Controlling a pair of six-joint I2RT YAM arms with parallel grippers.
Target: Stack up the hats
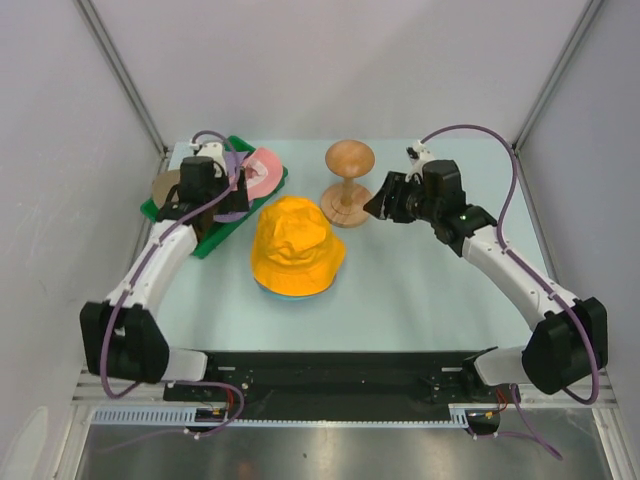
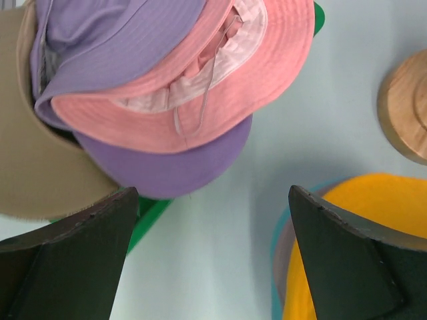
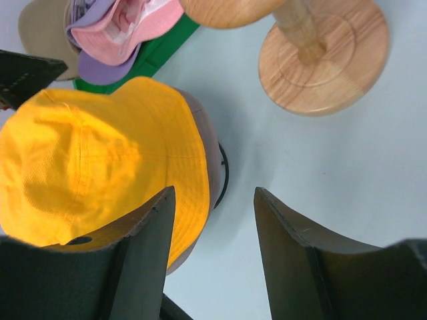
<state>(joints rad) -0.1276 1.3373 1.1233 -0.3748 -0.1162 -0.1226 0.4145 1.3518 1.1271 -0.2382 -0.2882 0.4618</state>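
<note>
A pale blue-green table [image 1: 420, 290] sits inside plain white walls [image 1: 330, 60] with metal corner posts. At its centre lies a bright orange hat [image 1: 297, 243], crown up and softly creased, topping a pile; a teal hat [image 1: 275, 292] brim shows beneath it. At the left, a green tray [image 1: 215, 240] holds a pink hat [image 2: 200, 100], a lavender hat [image 2: 167, 167] and a tan cap [image 1: 165, 185], overlapping. A wooden stand [image 1: 348, 180] stands behind. The left tool [image 2: 212, 200] hangs spread wide and empty by the tray; the right tool [image 3: 215, 193] is partly spread, empty, beside the orange hat.
</note>
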